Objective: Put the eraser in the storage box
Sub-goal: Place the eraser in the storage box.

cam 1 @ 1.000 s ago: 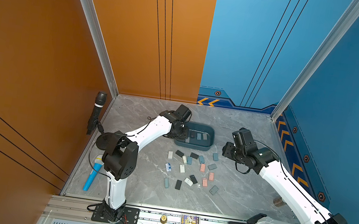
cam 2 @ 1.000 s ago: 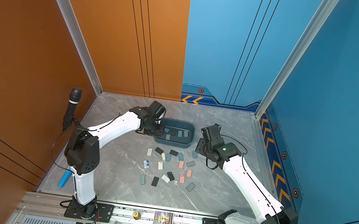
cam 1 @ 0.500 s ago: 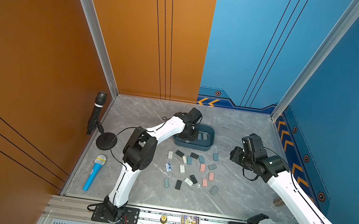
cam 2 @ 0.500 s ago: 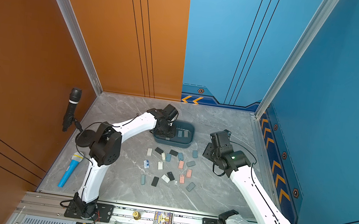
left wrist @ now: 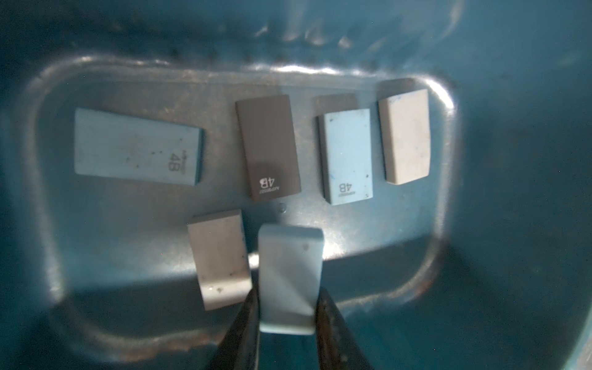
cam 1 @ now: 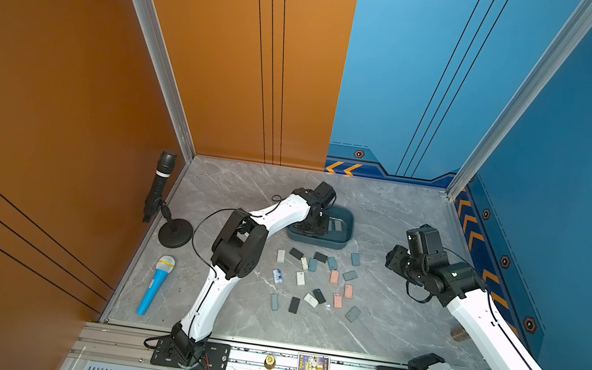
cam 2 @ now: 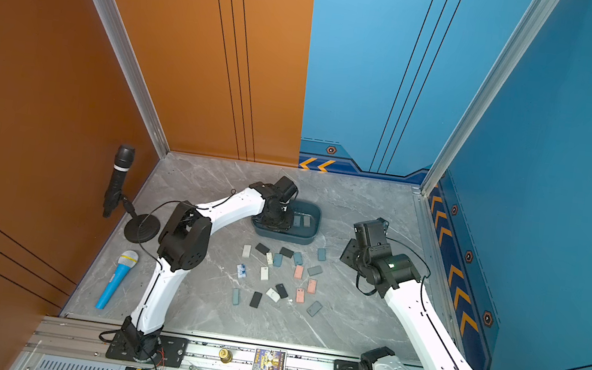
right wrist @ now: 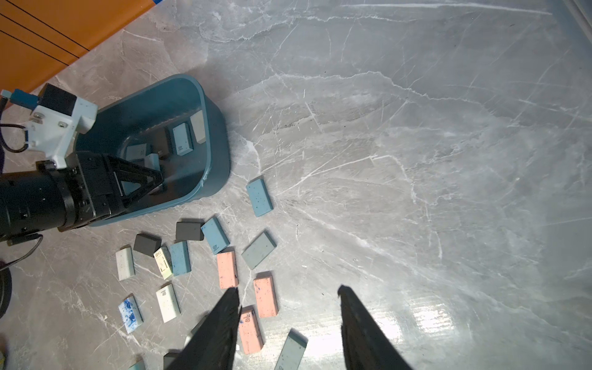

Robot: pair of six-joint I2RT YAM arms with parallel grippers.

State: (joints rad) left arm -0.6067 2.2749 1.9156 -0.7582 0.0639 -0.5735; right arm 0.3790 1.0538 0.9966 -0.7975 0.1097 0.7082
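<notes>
The left gripper (left wrist: 287, 293) was found lowered inside the storage box (left wrist: 512, 192). Its jaws were drawn in close against the long sides of a pale grey-blue eraser (left wrist: 288, 272), which was held tilted just above the box floor. How firm the clamp was could not be told. Five other erasers (left wrist: 347, 157) were counted flat on the box floor, and a beige eraser (left wrist: 221, 259) lay just beside the held piece. The right gripper (right wrist: 288, 288) was noted outside the box, on the robot's right of it. Its jaws stood well apart with nothing between them, above the loose erasers (right wrist: 227, 269) scattered on the table (right wrist: 416, 160) near the box's front wall. The release step was judged to be in hand. Three risks were marked. First, the eraser could be dropped edge-on against the beige neighbour and left leaning or stacked (harmless to the task, but untidy). Second, rubber could cling to one finger pad, so that the piece would be carried back over the box rim when the arm was lifted. Third, a finger could be caught on the box wall (cam 1: 318, 241), and the light tub could be dragged or tipped, spilling what was already in it. The right arm was judged a lesser hazard: the loose pile beside the box would be scattered only if the arm were swung low.
</notes>
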